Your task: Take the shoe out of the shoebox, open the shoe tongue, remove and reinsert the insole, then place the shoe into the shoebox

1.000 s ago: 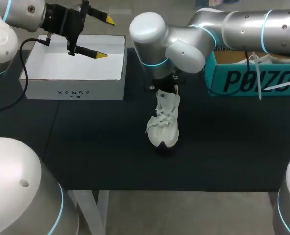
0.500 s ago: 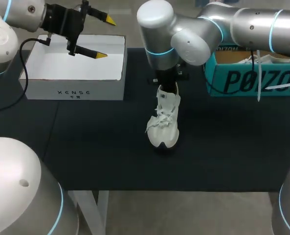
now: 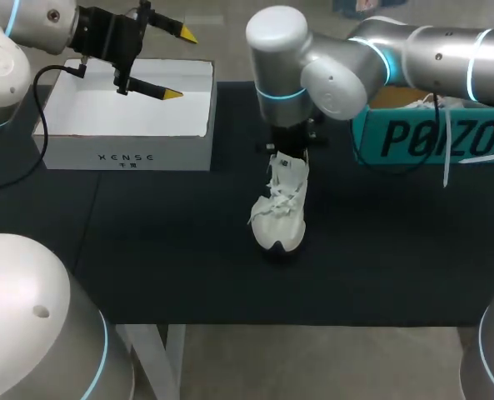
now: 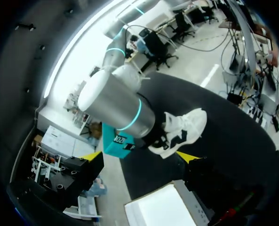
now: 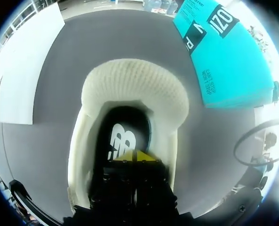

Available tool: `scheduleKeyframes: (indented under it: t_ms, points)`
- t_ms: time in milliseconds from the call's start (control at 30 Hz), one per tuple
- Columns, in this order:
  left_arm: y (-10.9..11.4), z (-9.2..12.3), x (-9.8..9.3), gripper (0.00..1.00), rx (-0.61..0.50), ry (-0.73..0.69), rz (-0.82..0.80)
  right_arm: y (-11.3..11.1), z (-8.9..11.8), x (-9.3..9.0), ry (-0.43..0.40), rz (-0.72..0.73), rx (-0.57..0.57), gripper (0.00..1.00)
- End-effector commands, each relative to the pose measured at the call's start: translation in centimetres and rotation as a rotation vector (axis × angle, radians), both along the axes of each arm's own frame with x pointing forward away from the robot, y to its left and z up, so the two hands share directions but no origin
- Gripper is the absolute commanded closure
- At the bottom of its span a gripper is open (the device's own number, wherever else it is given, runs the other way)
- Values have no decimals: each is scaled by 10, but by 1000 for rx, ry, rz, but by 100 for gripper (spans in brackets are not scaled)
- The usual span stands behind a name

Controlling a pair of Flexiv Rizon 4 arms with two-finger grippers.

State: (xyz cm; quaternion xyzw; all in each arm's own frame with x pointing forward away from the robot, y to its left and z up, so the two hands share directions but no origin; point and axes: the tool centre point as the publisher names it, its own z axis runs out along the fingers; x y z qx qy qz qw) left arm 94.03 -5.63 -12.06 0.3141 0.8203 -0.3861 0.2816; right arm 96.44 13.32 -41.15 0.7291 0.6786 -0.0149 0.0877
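A white shoe [image 3: 277, 210] stands upright in the middle of the black table, toe toward the front edge. My right gripper [image 3: 289, 150] is directly above its heel opening. In the right wrist view this gripper [image 5: 136, 156] is shut, its yellow tips pressed together inside the shoe [image 5: 132, 89], just over the dark insole [image 5: 122, 139]; I cannot tell whether they pinch anything. My left gripper [image 3: 180, 64] hangs open and empty over the white shoebox [image 3: 126, 154] at the back left. In the left wrist view the shoe [image 4: 182, 133] lies ahead of the left gripper [image 4: 140, 156].
A teal box [image 3: 430, 133] with another white shoe in it stands at the back right, close behind my right arm. The white shoebox [image 4: 163, 207] is below the left gripper. Bare black table surrounds the shoe in front and at both sides.
My right arm has swung to the right and its gripper has stayed at the same height in the shoe's opening. The shoe and the left arm have stayed in place.
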Motion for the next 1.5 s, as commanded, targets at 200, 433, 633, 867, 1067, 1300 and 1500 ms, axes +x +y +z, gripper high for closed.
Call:
scheduleKeyframes:
  t_ms: [200, 433, 633, 867, 1067, 1300, 1500]
  points:
    - [0, 0, 0, 0, 2, -1, 1, 8, 30, 1, 20, -55, -49, 100]
    - [0, 0, 0, 0, 2, -1, 1, 4, 54, -7, 16, -107, -26, 100]
    - [0, 0, 0, 0, 2, -1, 1, 4, 61, -16, 25, -152, 12, 100]
    - [0, 0, 0, 0, 2, -1, 1, 9, 61, -29, 5, -172, 31, 100]
    - [0, 0, 0, 0, 2, -1, 1, 15, 63, -30, -15, -170, 49, 100]
    - [0, 0, 0, 0, 2, -1, 1, 23, 61, -28, -32, -144, 25, 98]
    - [0, 0, 0, 0, 2, -1, 1, 25, 55, -26, -18, -133, 28, 57]
